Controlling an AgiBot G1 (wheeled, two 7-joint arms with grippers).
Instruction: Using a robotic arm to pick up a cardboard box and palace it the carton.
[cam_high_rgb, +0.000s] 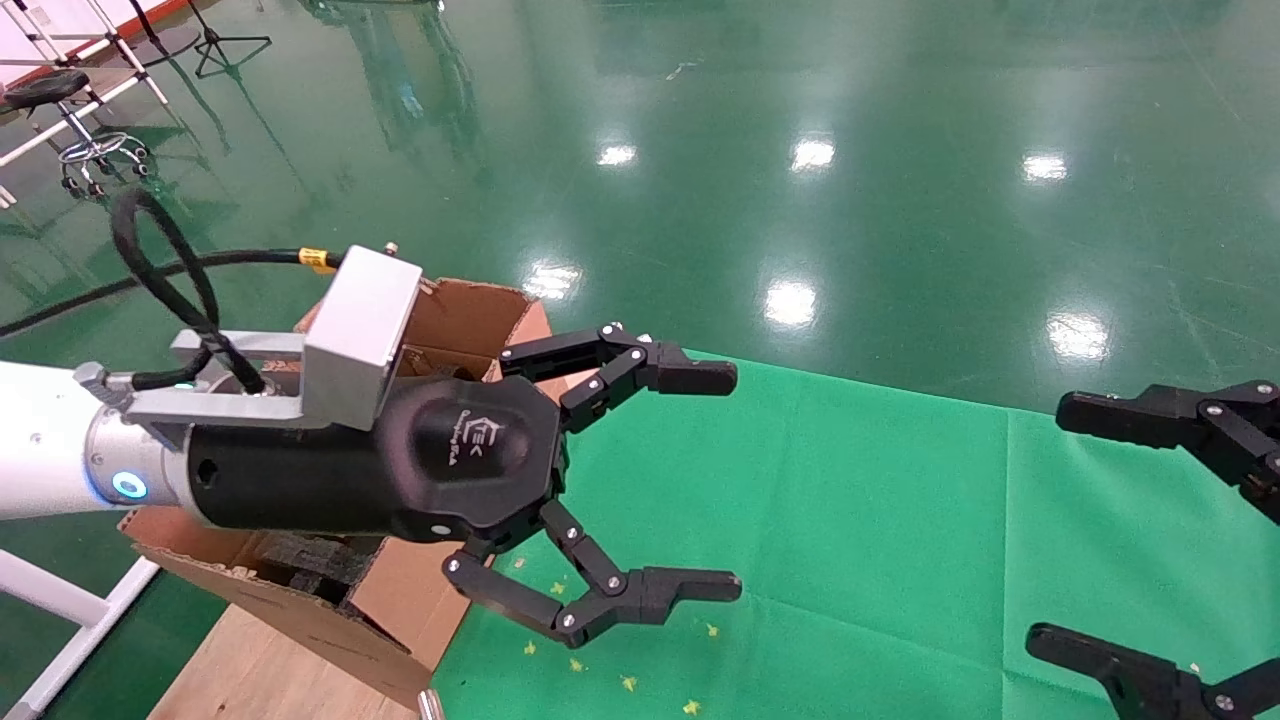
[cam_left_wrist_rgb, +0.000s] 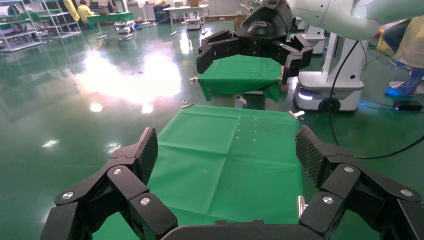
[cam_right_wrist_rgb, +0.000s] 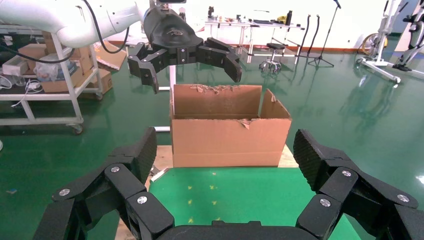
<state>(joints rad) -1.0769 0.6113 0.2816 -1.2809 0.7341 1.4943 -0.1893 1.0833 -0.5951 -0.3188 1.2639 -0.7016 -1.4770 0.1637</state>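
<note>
The cardboard box shows in the head view and the right wrist view. The carton (cam_high_rgb: 468, 318) stands at the left end of the green cloth (cam_high_rgb: 850, 520), with ragged flaps and black foam (cam_high_rgb: 300, 562) inside; the right wrist view shows its long side (cam_right_wrist_rgb: 230, 140). My left gripper (cam_high_rgb: 735, 482), on the white arm, hovers open and empty just right of the carton, over the cloth. From its own wrist (cam_left_wrist_rgb: 227, 150) only bare cloth lies between its fingers. It (cam_right_wrist_rgb: 192, 75) also appears above the carton. My right gripper (cam_high_rgb: 1045, 525) hangs open and empty at the far right (cam_right_wrist_rgb: 226, 150).
The cloth covers a wooden tabletop (cam_high_rgb: 250, 670) over a shiny green floor. A stool (cam_high_rgb: 60, 95) and stands sit far back left. A metal shelf cart (cam_right_wrist_rgb: 50, 75) stands behind the carton. A second green-covered table (cam_left_wrist_rgb: 240, 80) and a white robot base (cam_left_wrist_rgb: 327, 92) lie beyond.
</note>
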